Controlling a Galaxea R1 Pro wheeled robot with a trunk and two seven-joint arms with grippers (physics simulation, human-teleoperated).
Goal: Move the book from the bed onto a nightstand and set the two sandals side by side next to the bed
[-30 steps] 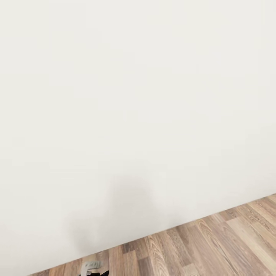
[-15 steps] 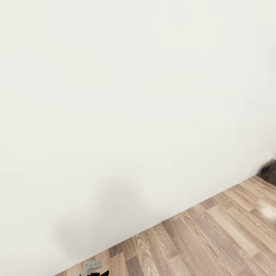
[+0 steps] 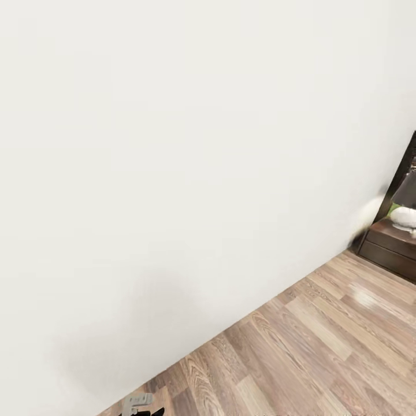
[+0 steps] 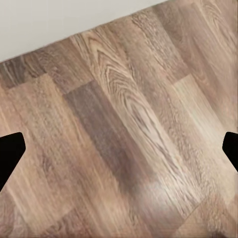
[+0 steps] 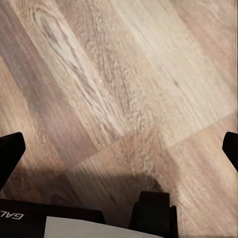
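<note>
Blank white wall [image 3: 173, 162] meets brown wood-plank floor [image 3: 323, 346]. Dark nightstand [image 3: 393, 245] at far right against wall — white lamp base [image 3: 403, 217] on top. Left gripper [image 4: 119, 148] and right gripper [image 5: 119, 148] both spread wide, empty, over floor.

Floor [image 3: 323, 346]: brown wood planks, mixed light and dark tones, glossy patch of reflected light toward the right. It meets a plain white wall [image 3: 173, 144] along a diagonal line rising to the right. Nightstand [image 3: 390, 245] stands on the floor at the far right, in the corner against the wall: dark reddish-brown, drawer front facing out. A white rounded object [image 3: 404, 217] sits on its top, cut off by the frame. Left wrist view: planks [image 4: 124, 148], wall edge [image 4: 49, 20] along one side. Right wrist view: planks [image 5: 124, 74], shadow near the robot's base.
</note>
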